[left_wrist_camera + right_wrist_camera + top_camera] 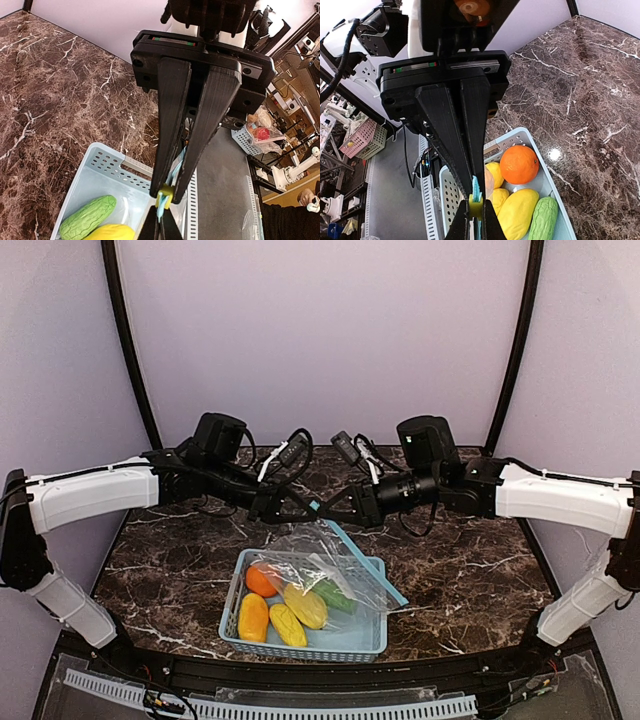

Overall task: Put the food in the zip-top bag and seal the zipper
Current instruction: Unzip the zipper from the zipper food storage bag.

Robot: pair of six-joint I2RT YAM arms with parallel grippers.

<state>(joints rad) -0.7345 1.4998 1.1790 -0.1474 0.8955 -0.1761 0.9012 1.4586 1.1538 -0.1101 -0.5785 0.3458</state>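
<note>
Both grippers meet tip to tip above the basket. My left gripper [301,508] [166,191] is shut on the light blue zipper [365,558] strip. My right gripper [330,510] [476,196] is shut on the small yellow slider right beside it. The clear zip-top bag [318,562] hangs from them and drapes over the food. An orange [261,580] [519,164], three yellow fruits [253,618] [517,212] and a green vegetable [336,596] [89,216] [543,220] lie below. Whether they lie inside the bag I cannot tell.
A light blue perforated basket [300,648] [102,161] [520,136] sits on the dark marble table [460,570] near its front edge, under the bag. Purple walls close in the back and sides. A slotted cable tray [300,705] runs along the near edge.
</note>
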